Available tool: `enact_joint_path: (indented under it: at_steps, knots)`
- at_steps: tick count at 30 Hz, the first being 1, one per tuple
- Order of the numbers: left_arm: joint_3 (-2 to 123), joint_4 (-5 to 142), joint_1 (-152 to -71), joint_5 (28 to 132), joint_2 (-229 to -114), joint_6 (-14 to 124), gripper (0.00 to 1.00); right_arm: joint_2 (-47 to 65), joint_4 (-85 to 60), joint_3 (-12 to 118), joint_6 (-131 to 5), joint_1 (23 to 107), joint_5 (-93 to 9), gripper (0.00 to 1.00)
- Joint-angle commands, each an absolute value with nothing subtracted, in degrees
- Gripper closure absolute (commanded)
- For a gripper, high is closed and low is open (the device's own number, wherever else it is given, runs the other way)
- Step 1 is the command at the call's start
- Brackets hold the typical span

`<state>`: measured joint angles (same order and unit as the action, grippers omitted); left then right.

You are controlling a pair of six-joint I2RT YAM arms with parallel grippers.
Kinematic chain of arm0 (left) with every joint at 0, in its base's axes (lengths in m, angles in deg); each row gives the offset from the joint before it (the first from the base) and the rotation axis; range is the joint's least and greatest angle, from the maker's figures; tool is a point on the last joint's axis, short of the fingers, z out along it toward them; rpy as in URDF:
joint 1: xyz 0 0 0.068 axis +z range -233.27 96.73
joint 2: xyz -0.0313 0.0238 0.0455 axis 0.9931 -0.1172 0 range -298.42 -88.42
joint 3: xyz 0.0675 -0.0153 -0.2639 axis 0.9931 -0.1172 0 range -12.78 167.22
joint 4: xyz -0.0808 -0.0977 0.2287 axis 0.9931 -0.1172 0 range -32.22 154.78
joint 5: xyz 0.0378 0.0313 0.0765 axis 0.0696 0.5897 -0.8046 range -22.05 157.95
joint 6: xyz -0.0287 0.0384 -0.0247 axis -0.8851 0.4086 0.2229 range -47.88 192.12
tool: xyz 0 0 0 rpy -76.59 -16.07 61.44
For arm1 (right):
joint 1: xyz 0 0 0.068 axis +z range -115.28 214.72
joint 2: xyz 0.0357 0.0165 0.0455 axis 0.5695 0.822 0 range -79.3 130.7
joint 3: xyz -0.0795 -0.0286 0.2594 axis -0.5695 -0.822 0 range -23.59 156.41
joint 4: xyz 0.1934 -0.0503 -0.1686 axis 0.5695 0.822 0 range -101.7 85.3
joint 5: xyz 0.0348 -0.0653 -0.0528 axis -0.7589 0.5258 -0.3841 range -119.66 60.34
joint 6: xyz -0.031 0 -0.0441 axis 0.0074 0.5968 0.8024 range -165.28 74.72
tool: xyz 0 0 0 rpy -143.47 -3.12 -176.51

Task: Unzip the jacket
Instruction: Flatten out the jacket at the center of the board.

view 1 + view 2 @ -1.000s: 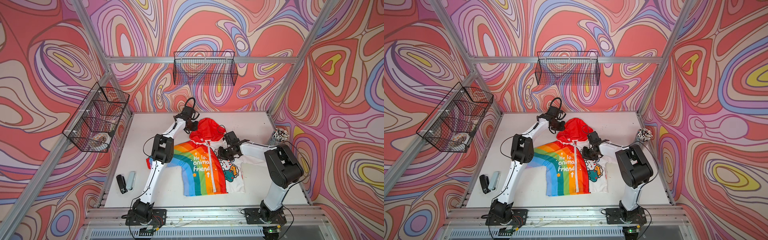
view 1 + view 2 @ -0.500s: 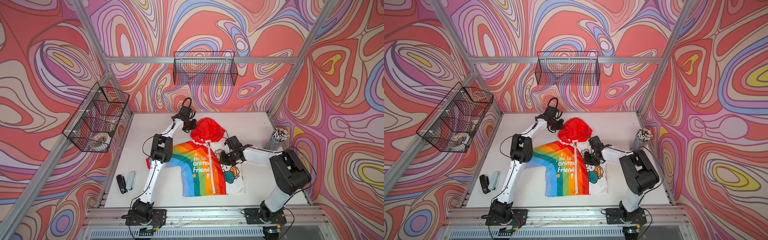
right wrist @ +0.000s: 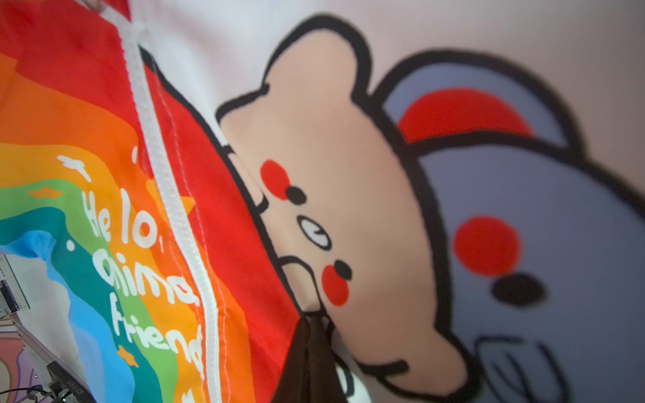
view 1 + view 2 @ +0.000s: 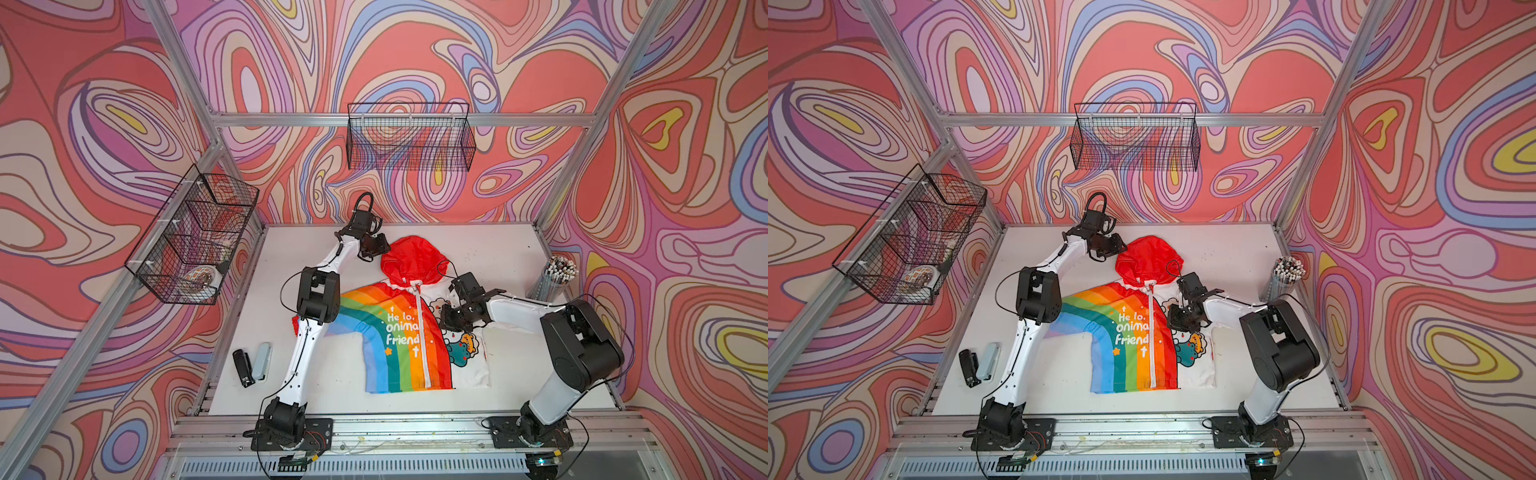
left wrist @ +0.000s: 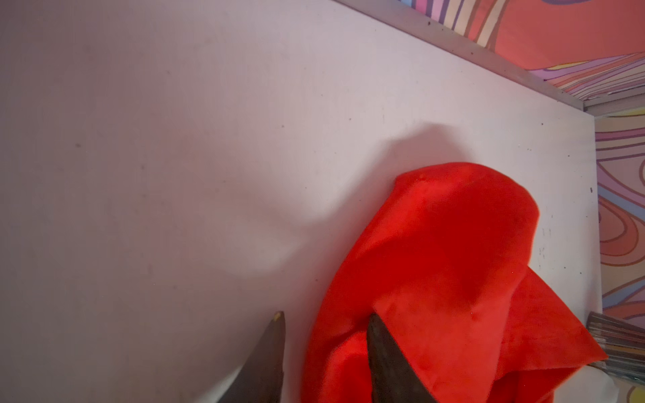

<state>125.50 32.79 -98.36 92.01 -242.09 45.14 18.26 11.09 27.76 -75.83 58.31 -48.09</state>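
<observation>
The jacket (image 4: pixel 399 332) lies flat, front up, near the middle of the white table (image 4: pixel 498 249), with its red hood (image 4: pixel 411 257) pointing at the back wall and its hem toward the arm bases. Its rainbow-striped half is on the left arm's side and its white half with cartoon animals is on the right arm's side. The white zipper (image 4: pixel 422 332) runs down the centre and looks closed from collar to hem. The left gripper (image 4: pixel 380 245) sits low at the hood's outer edge. In the left wrist view its jaws stand apart, with one of the fingers (image 5: pixel 268 356) over bare table and the other over red hood cloth (image 5: pixel 453 261). The right gripper (image 4: pixel 449 322) is down on the white half, just beside the zipper. In the right wrist view its jaws are together (image 3: pixel 310 319), and a pucker of the bear print (image 3: pixel 331 209) is drawn up to their tips, as if pinched. A cup of pencils (image 4: pixel 555 278) stands at the table's edge on the right arm's side. A small black device (image 4: pixel 243 368) and a pale blue case (image 4: pixel 262 360) lie side by side near the left arm's base. Two wire baskets hang on the frame, one on the back wall (image 4: pixel 409 137) and one on the side wall (image 4: pixel 195 237).
</observation>
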Motion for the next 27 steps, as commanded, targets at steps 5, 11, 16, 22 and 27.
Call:
enact_joint_path:
  at_steps: [5, 11, 16, 22, 27]
  knots:
    - [121.5, 28.4, -96.7, 91.3, -240.1, 48.5, 0.70, 19.8, 14.8, 26.4, -75.8, 58.7, -45.4, 1.00]
    - [119.1, 28.7, -95.8, 95.3, -236.0, 48.3, 0.53, 18.9, 13.0, 26.9, -75.7, 58.6, -46.1, 1.00]
    - [106.4, 37.6, -95.8, 96.2, -224.4, 45.3, 0.38, 14.7, 8.2, 28.9, -74.7, 58.6, -46.9, 0.95]
    - [90.9, 48.2, -96.9, 98.1, -213.4, 40.5, 0.27, 11.7, 5.2, 34.4, -74.4, 58.3, -39.9, 0.79]
    - [84.8, 49.2, -98.1, 94.7, -211.0, 37.6, 0.27, 16.4, 7.6, 41.6, -76.2, 56.4, -38.3, 0.69]
